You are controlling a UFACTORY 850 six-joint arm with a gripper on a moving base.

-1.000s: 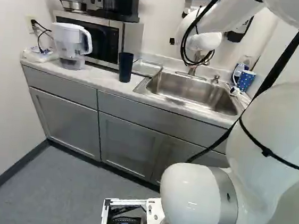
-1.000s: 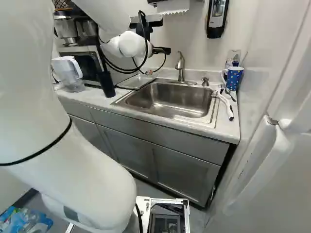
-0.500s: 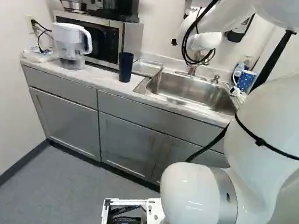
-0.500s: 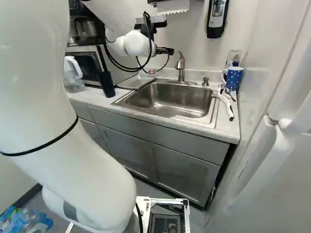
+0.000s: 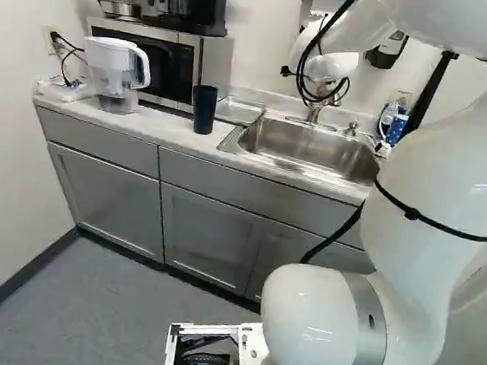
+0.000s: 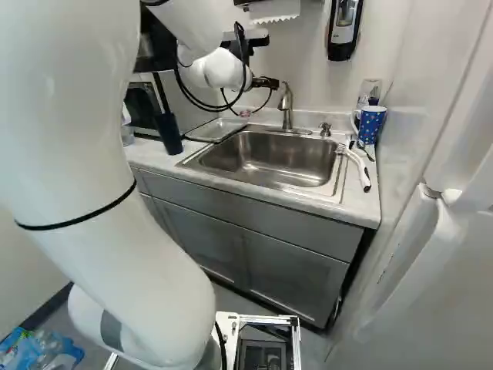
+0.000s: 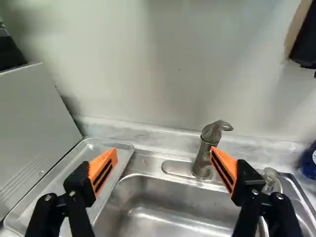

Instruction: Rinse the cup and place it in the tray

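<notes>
Gripper: black, spread wide, nothing pinched between the orange pads. Can't tell the intended cup; two candidates. First: dark blue, tapered, plastic-looking tumbler, upright on the pale bench beside the shallow metal tray. Second: blue dotted mug with handle, upright across the steel sink from the tray.

Expect the tumbler light and stiff, likely slippery wet. Take by the side walls around mid-height, pads opposite, moderate squeeze, mouth left free for rinsing. Treat the mug as heavier, hard, chippable, probably ceramic; close across the body, clear of the handle. Allow for extra weight with water in either.

Pose: white arm arched high from the base joint, reaching forward over the sink's back edge, aimed at the pale wall. Brushed-metal faucet near one finger in the wrist view; can't tell contact. Well off both candidates; needs a sideways swing and some drop before any grasp.
</notes>
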